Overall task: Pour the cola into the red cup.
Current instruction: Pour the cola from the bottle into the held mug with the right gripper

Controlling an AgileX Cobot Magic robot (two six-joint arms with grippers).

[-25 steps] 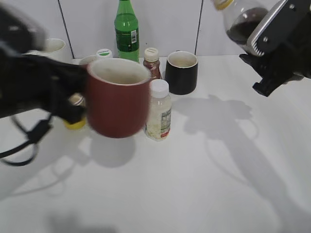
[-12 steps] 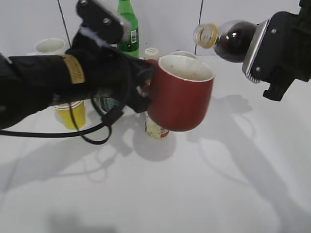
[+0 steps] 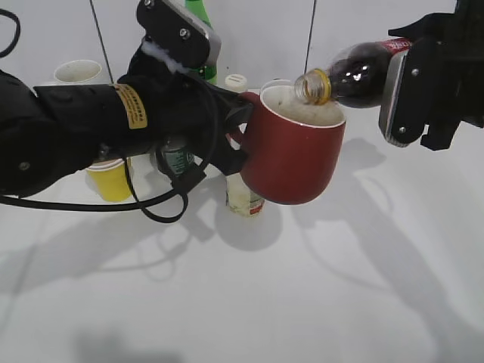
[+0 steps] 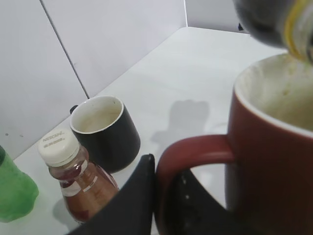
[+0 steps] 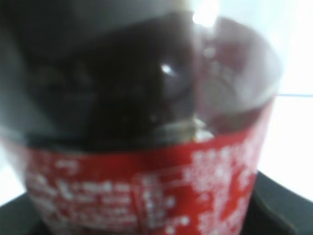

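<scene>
We're gripping the maroon ceramic mug (image 3: 296,151) by its handle in our left claw (image 3: 236,144), right claw (image 3: 401,94) clamping the tipped clear plastic cola bottle (image 3: 355,74); any wobble is risking splashes onto the desk (image 3: 302,287).

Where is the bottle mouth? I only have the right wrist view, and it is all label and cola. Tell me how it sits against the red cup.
Observer: In the exterior view the cola bottle lies tilted, with its mouth just over the red cup rim, inside the opening.
Operator: Report what holds the cup.
Observer: The left pincer is shut on its handle, and the cup hangs in the air above the table.
Operator: Say whether any cola is in there.
Observer: The left wrist view shows a pale inner wall with no cola on it. The bottom is hidden.
</scene>
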